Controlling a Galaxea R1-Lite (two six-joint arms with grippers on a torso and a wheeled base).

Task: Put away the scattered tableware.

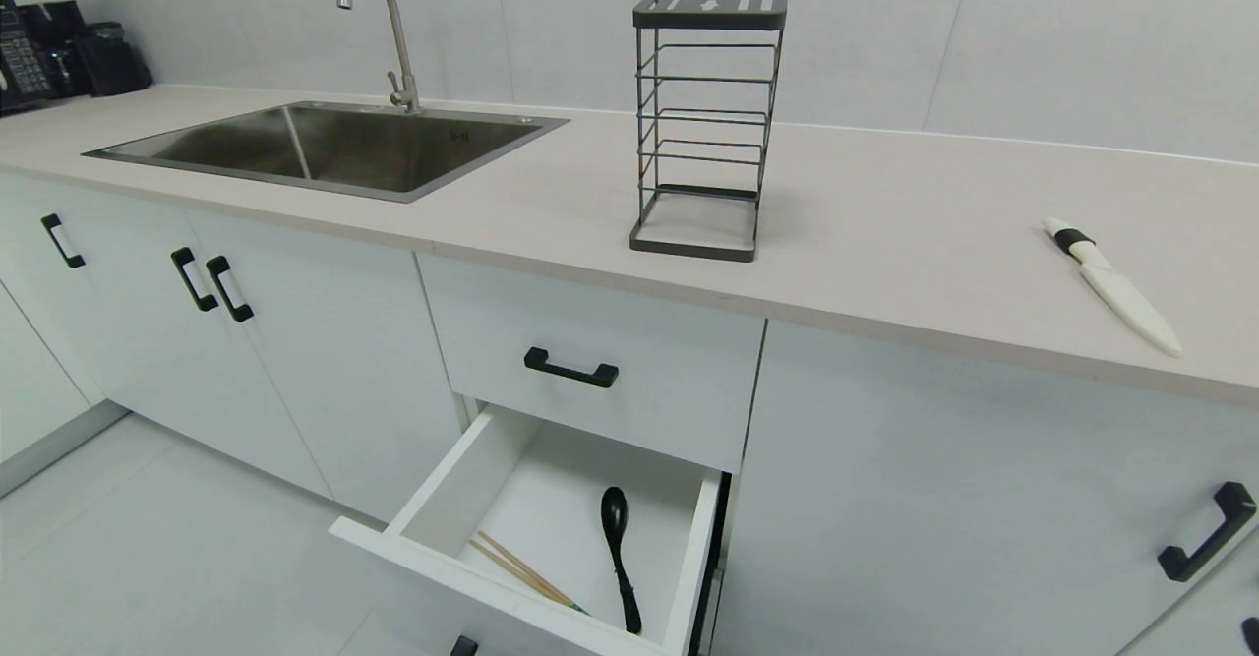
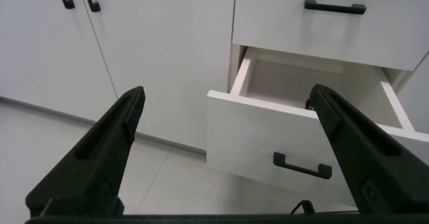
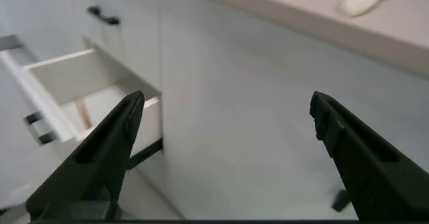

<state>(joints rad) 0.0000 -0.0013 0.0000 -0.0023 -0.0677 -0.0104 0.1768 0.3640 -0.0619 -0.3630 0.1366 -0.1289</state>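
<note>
Our left claw (image 2: 228,93) and right claw (image 3: 226,98) wide apart, empty, before the drawer (image 1: 448,489); knife (image 1: 1111,287) seemingly near bench (image 1: 885,213) edge.

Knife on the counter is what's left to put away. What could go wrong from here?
1. The knife lies flat with its tip close to the front edge of the counter; a clumsy pinch could push it off.
2. The open drawer juts out low; an arm swinging past could clip it.
3. A spoon and chopsticks already lie in the drawer, so a dropped knife could land on them.
</note>
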